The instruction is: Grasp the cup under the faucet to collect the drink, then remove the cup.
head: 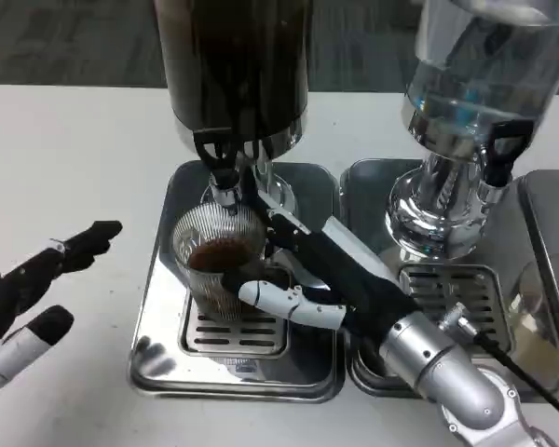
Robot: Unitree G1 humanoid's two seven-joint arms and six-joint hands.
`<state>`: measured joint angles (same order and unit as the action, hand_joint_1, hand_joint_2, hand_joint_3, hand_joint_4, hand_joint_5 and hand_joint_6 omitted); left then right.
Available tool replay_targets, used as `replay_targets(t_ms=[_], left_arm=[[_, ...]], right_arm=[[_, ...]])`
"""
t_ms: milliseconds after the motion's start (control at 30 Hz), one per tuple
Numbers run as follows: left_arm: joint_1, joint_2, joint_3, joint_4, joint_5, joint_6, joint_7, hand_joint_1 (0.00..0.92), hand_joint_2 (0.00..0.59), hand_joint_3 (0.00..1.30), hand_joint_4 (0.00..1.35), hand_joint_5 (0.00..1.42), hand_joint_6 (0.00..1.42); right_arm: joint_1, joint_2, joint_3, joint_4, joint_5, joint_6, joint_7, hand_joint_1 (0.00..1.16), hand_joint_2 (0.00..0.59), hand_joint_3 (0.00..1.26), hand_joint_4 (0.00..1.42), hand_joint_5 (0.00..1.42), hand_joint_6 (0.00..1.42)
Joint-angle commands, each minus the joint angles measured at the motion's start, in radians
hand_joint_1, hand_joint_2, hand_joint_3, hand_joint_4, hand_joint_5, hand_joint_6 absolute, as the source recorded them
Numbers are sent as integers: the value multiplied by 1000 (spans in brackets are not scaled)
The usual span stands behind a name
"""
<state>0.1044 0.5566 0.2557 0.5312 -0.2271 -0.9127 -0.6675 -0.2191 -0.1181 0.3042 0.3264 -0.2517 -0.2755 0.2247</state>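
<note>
Your right hand reaches in from the lower right, and its fingers wrap around the ribbed glass cup, gripping it from the right side. The cup stands upright on the slotted grate of the left drip tray, directly beneath the black faucet of the dark drink dispenser. Brown liquid sits in the cup, well below the rim. The faucet's spout hangs just above the cup's rim, so you have little room upward there. The tray's raised edge runs close on the cup's left and front; its right edge lies just beside the second drip tray, which carries the clear dispenser. Your right forearm crosses over that seam. Your left hand hovers over the white desk at the left, fingers spread and holding nothing, well apart from the tray, with open desk between them.
</note>
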Motion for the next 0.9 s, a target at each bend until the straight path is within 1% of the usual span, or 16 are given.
replay_targets(t_ms=[33,233,267,433,833,900], left_arm=[[7,-7,4,20,11,-22,27,0,96,186,118,136,156],[14,-6,5,34,9,-27,34,0,100,186,117,130,156],[15,-6,4,35,8,-28,34,0,100,186,117,129,156],[20,-8,0,41,9,-30,37,0,103,187,117,132,152],[34,-11,2,49,19,-29,55,0,107,204,127,135,141],[35,-9,1,54,24,-29,59,0,107,204,128,135,141]], right_arm=[[-26,7,8,26,-8,-19,-9,413,196,0,0,0,47],[-44,5,21,43,-31,-14,-19,426,193,0,0,0,47],[-48,6,22,48,-29,-12,-15,450,189,0,0,0,47],[-57,8,25,64,-35,-20,-21,477,180,0,0,0,47],[-87,10,36,94,-66,-5,-31,531,185,0,0,0,52],[-86,13,36,94,-77,2,-45,542,179,0,0,0,61]])
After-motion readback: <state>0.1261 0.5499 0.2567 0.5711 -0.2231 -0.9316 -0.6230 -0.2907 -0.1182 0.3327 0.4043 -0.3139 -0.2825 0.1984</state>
